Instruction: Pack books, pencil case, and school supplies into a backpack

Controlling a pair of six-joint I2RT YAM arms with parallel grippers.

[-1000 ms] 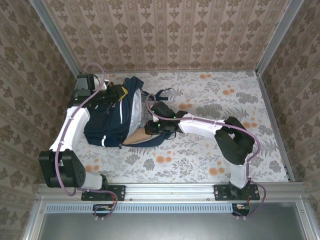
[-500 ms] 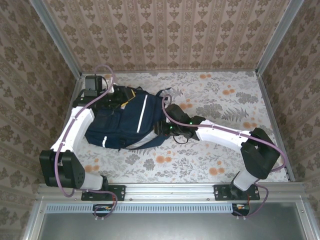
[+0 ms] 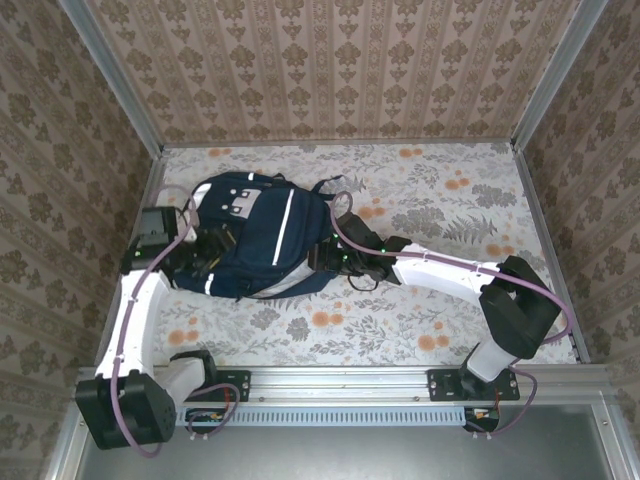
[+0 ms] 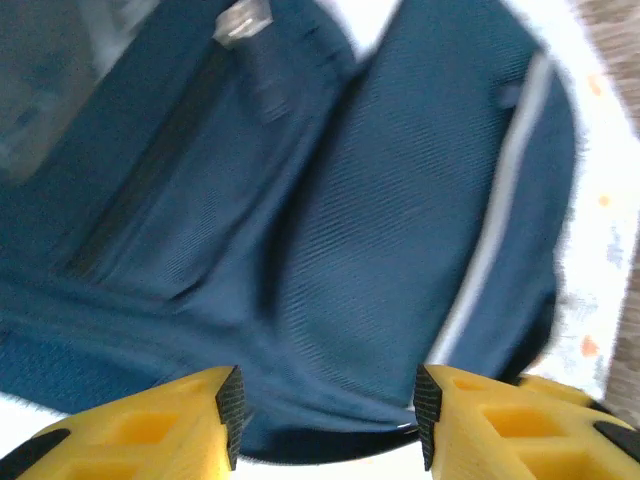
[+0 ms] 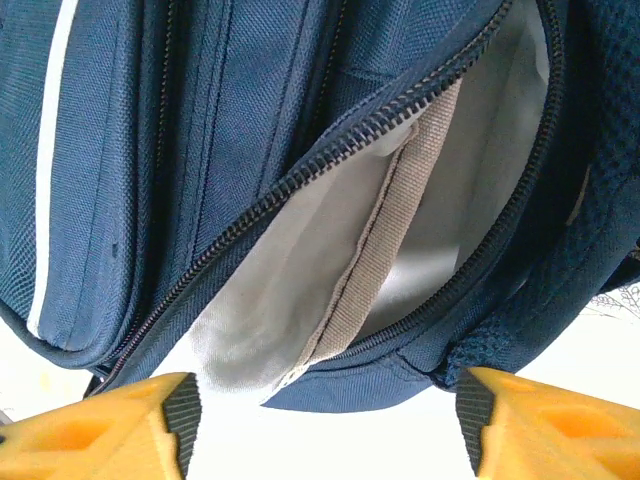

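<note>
From above, the navy backpack (image 3: 250, 235) lies on the floral table (image 3: 440, 200) between the left end effector (image 3: 195, 258) and right end effector (image 3: 322, 258); the left wrist view shows yellow fingers (image 4: 150, 425) apart, just short of its fabric; the right wrist view shows fingers spread wide before its unzipped, pale-lined opening (image 5: 400, 220)

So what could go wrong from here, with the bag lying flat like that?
1. The backpack lies flat with its zipper opening only partly gaping. The left gripper and the right gripper are both open and hold nothing, so the mouth may sag shut and be hard to fill.
2. A loose strap lies near the right arm and might snag it.
</note>
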